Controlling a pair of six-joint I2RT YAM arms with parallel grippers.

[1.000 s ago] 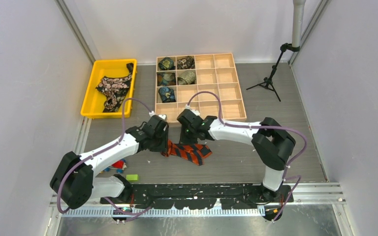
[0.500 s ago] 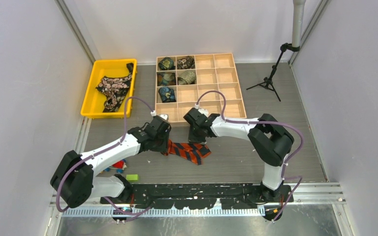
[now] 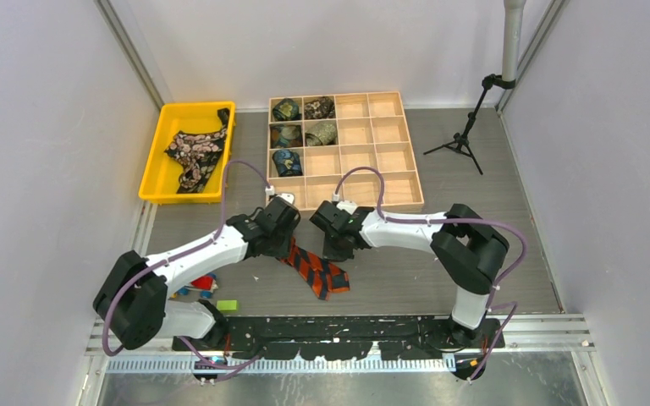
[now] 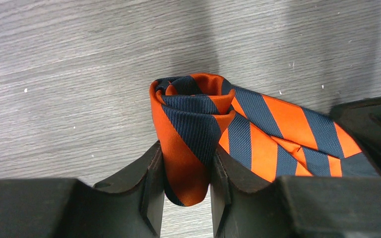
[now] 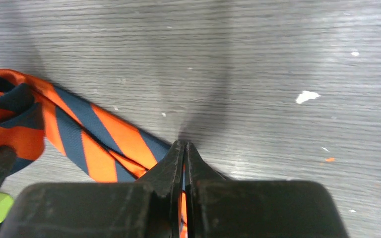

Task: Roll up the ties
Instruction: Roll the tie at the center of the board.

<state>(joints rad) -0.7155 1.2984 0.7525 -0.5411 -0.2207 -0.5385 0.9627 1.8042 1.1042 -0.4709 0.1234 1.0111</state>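
- Mid-table, in front of the wooden box, the left gripper pinches the rolled end of the striped tie.
- The right gripper has its fingers pressed together on the loose tail.
- The tail just swung toward the near edge, so I reckon the rolling is progressing.

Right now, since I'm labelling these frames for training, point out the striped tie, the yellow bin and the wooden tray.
striped tie [image 4: 188, 134], left wrist view, its rolled end.
yellow bin [image 3: 156, 161], top view, bare floor at its left.
wooden tray [image 3: 393, 156], top view, floor of an empty compartment.
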